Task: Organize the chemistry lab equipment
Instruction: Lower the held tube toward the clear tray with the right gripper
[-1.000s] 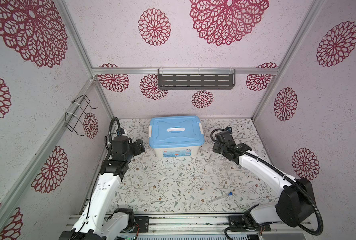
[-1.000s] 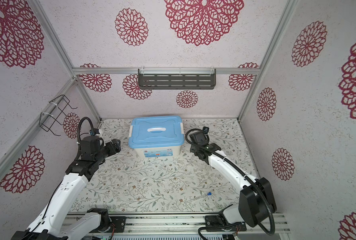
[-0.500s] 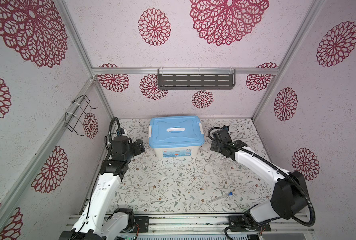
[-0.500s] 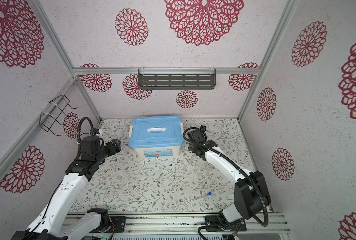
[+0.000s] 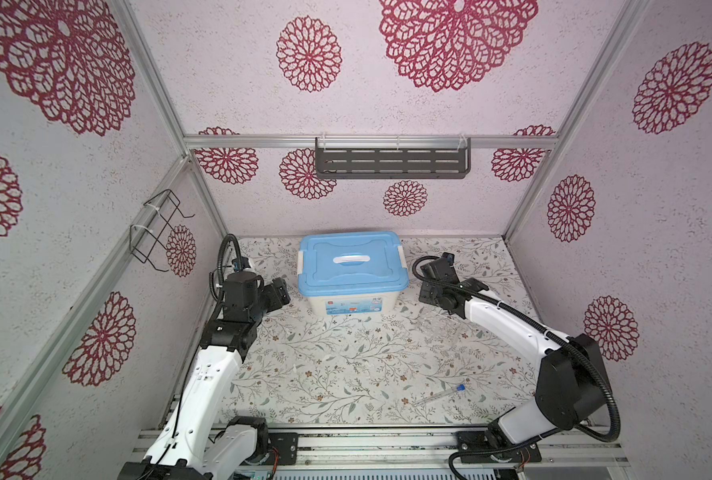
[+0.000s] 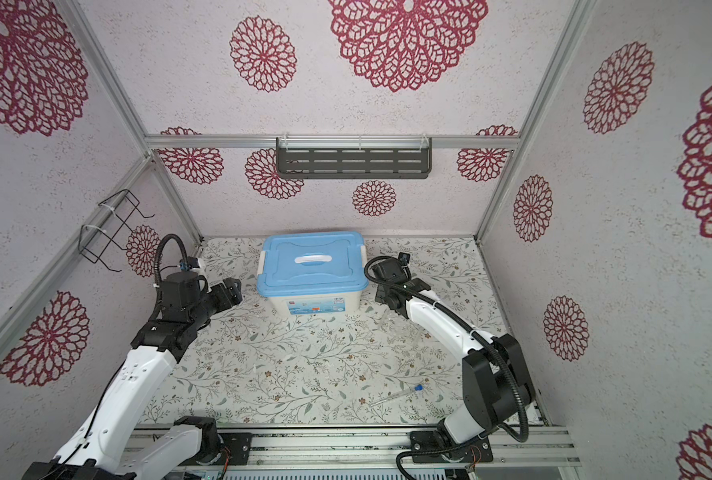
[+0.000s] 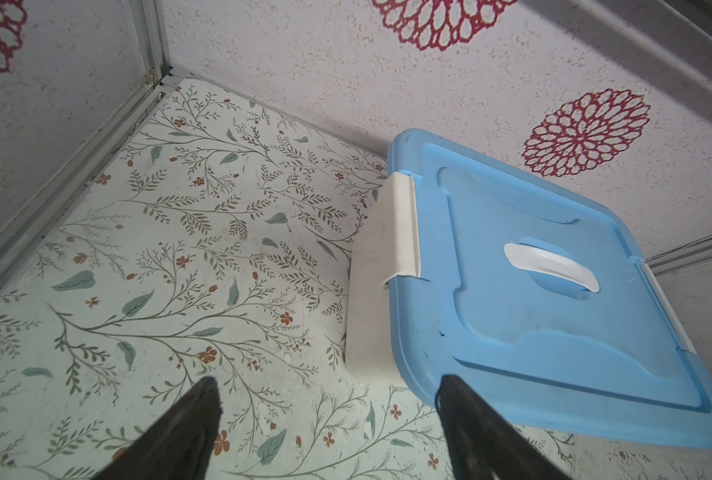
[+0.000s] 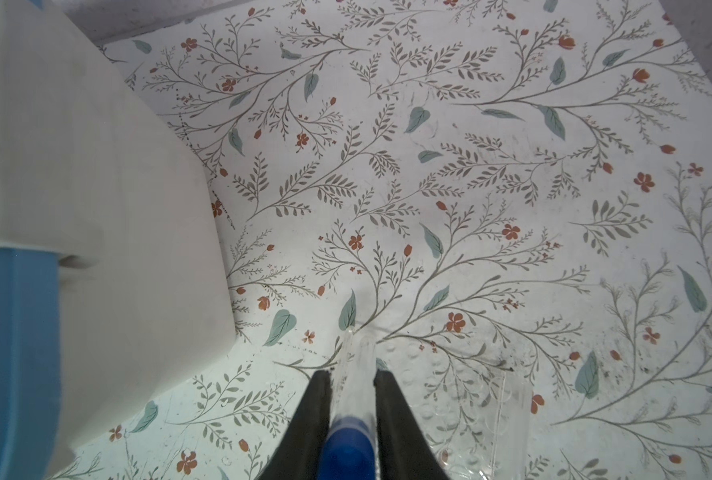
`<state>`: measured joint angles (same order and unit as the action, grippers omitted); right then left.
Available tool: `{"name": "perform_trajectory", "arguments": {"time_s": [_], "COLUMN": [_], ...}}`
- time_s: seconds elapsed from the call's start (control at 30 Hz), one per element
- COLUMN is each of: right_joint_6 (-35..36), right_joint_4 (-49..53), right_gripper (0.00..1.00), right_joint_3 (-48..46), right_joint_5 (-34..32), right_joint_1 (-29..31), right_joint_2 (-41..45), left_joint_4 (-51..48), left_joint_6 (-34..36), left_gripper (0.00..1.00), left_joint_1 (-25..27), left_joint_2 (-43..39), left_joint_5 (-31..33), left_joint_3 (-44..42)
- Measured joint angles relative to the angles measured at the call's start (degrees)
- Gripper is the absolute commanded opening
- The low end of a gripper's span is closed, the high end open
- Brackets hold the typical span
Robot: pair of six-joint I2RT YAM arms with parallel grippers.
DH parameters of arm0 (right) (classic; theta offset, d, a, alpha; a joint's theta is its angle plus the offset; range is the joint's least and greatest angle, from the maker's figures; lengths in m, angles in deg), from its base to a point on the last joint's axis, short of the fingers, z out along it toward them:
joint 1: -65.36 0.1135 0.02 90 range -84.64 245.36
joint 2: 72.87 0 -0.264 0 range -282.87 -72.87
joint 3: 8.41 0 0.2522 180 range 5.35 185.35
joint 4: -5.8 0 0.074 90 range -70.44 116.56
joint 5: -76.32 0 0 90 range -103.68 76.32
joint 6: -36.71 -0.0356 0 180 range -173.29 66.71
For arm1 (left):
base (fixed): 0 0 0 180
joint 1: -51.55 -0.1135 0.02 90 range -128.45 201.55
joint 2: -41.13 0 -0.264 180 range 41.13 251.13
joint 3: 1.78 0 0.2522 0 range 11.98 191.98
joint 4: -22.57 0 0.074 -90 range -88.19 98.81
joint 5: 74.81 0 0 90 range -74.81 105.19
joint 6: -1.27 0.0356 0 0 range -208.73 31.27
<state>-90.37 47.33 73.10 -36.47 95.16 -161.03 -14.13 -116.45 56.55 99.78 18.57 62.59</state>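
Blue-capped tube (image 8: 356, 353), likely light, slick and brittle, was pinched near its cap by the right gripper (image 8: 353, 376), just beside the clear rack (image 8: 470, 399); the left gripper (image 7: 328, 380) gaped empty.

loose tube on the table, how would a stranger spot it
Start at the blue-lidded white bin at the back of the table. Come forward and right, near the front rail. The slim clear tube lies flat there alone, blue-capped; its twin sits in the right end effector.
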Motion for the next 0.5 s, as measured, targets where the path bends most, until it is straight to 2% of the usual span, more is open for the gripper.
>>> {"name": "perform_trajectory", "arguments": {"time_s": [0.17,0.27,0.5], "right_joint_6": [0.02,0.11,-0.02], "right_joint_4": [0.31,0.39,0.39], "right_gripper": [0.25,0.3,0.31], "right_joint_3": [0.0,-0.04,-0.15], "right_joint_5": [-0.44,-0.55,-0.5], "right_joint_1": [-0.02,-0.13,-0.13], "right_joint_2": [0.42,0.81,1.79], "left_joint_4": [0.0,0.0,0.0], "left_joint_6": [0.0,0.0,-0.07], "left_gripper": [0.85,0.85,0.85], "left_joint_1": [0.0,0.0,0.0], "left_joint_2": [0.44,0.52,0.52], "left_joint_5": [-0.02,-0.02,-0.07], "left_joint_3": [0.0,0.0,0.0]}}
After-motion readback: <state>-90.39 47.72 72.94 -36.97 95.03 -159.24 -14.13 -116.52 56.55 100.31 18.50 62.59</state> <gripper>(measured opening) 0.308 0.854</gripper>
